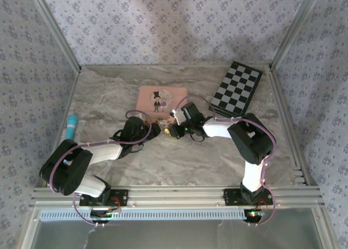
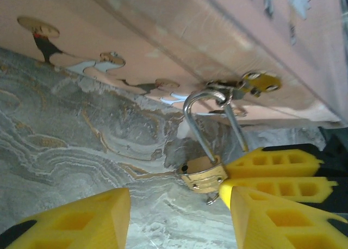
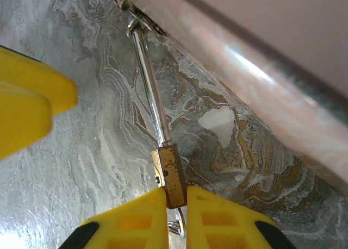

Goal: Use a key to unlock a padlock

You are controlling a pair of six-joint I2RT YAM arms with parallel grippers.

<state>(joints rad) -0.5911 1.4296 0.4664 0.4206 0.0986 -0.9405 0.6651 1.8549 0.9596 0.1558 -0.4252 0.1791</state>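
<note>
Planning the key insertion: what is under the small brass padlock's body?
A small silvery metal piece pokes out below the brass padlock, above the grey marbled tabletop. The right gripper's yellow fingers clamp its sides, not its bottom face.

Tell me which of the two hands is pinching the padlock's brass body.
The right hand: its yellow fingers are closed on both sides of the padlock body. The left hand has its fingers wide apart, not clamping it.
</note>
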